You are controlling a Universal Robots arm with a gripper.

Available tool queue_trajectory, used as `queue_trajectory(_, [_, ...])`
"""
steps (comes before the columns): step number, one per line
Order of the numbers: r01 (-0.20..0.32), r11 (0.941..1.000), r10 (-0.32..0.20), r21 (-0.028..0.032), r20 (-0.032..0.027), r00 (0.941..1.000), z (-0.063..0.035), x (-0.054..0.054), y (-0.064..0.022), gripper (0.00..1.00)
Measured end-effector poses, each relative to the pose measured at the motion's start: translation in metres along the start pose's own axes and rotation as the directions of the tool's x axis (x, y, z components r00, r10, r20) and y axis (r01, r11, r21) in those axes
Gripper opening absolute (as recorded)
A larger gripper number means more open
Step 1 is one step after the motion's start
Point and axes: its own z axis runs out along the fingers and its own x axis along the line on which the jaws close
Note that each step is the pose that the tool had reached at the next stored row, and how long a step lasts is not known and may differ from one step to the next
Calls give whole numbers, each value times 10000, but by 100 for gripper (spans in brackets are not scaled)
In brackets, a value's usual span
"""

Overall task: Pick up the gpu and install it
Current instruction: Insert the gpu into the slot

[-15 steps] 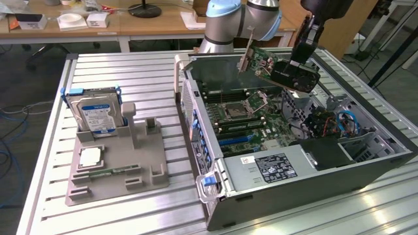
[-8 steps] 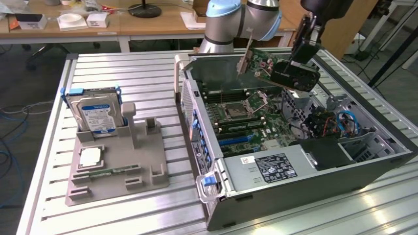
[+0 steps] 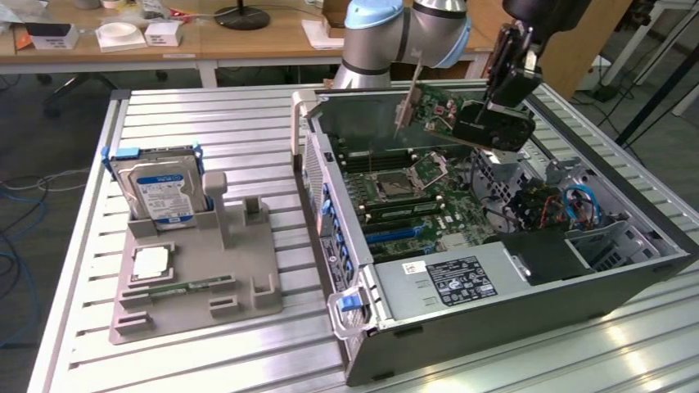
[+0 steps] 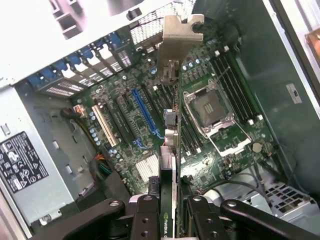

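Exterior view: over a ribbed metal tabletop [image 3: 218,123], with wooden desks [image 3: 273,41] behind, the tool [image 3: 508,102] hangs above the open computer case [image 3: 525,327], clamped on the gpu [image 3: 437,110].

Wrist view: the gpu [image 4: 171,140] stands edge-on between the tool [image 4: 170,220] fingers, above the motherboard [image 4: 115,90].

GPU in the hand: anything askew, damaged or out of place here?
The thin dark expansion card with a silver bracket sits clamped in the hand, tilted in the air over the open grey metal computer case, above the slots and seated in none. No damage or spill shows.
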Motion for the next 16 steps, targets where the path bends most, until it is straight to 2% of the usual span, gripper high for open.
queue_trajectory(4, [499, 9988, -499, -2, -21, 9988, 0, 0, 0, 26])
queue_trajectory(8, [1002, 9950, -1002, -6, -41, 9950, 1, 0, 0, 26])
queue_trajectory(12, [1502, 9886, -1502, -11, -61, 9886, 1, 0, 0, 26])
queue_trajectory(16, [1993, 9799, -1993, -16, -80, 9799, 2, 0, 0, 26])
